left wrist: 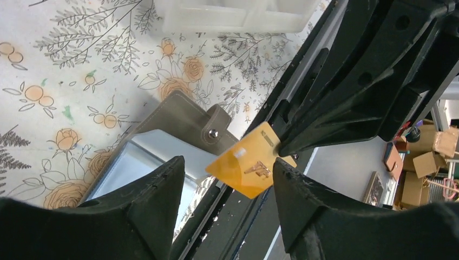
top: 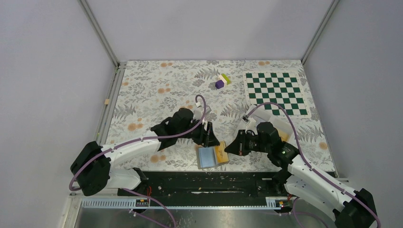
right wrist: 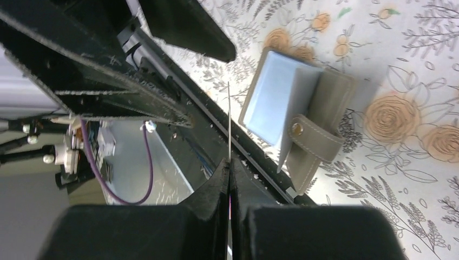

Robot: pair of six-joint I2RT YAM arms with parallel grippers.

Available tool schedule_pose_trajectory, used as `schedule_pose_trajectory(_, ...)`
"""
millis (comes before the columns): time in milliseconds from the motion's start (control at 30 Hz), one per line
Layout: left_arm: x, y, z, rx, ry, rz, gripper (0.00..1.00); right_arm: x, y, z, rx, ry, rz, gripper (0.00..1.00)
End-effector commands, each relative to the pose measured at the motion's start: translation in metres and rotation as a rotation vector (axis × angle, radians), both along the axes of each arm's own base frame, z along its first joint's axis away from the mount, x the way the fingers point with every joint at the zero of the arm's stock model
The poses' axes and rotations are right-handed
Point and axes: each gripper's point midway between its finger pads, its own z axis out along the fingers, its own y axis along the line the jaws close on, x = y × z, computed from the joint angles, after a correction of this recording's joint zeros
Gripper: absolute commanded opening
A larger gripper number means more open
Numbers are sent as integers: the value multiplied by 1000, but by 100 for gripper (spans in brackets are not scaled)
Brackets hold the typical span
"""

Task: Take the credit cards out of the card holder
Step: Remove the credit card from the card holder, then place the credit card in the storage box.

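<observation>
Credit card (left wrist: 250,165) tight in right gripper (right wrist: 229,162), just beside card holder (right wrist: 273,100); left gripper (left wrist: 228,163) wide apart, empty

I watch the top camera look down from behind the rig; both wrist cameras sit close, sharing the card holder (left wrist: 178,116).

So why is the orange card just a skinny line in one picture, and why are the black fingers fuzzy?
Left wrist view: the thin orange plastic card faces the lens, and the black fingers of the open left gripper blur because they sit very close. Right wrist view: that card is edge-on, so only a line shows above the shut right gripper, also blurred.
</observation>
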Motion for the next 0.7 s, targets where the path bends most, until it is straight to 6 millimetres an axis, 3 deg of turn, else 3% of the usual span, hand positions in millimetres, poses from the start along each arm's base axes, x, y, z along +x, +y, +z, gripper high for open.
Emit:
schedule_pose_trajectory(0, 0, -9, 29, -63, -91, -109, 61, -10, 11, 39, 87, -106, 137, 0)
schedule_pose_trajectory(233, -29, -6, 34, -90, -41, -262, 54, -20, 15, 51, 116, -122, 226, 0)
schedule_pose_trajectory(333, -39, -7, 39, -131, -16, -311, 42, -24, 17, 57, 135, -133, 250, 0)
schedule_pose_trajectory(467, -40, -9, 52, -193, -10, -301, 15, -24, 15, 61, 135, -150, 245, 0)
schedule_pose_trajectory(500, -40, -9, 56, -212, -4, -291, 10, -21, 13, 61, 119, -147, 216, 5)
schedule_pose_trajectory(567, -34, -11, 62, -232, 24, -232, 0, -11, 4, 59, 69, -131, 120, 27)
schedule_pose_trajectory(667, -19, -19, 68, -262, 75, -130, 0, 9, -10, 69, 60, -147, -73, 42)
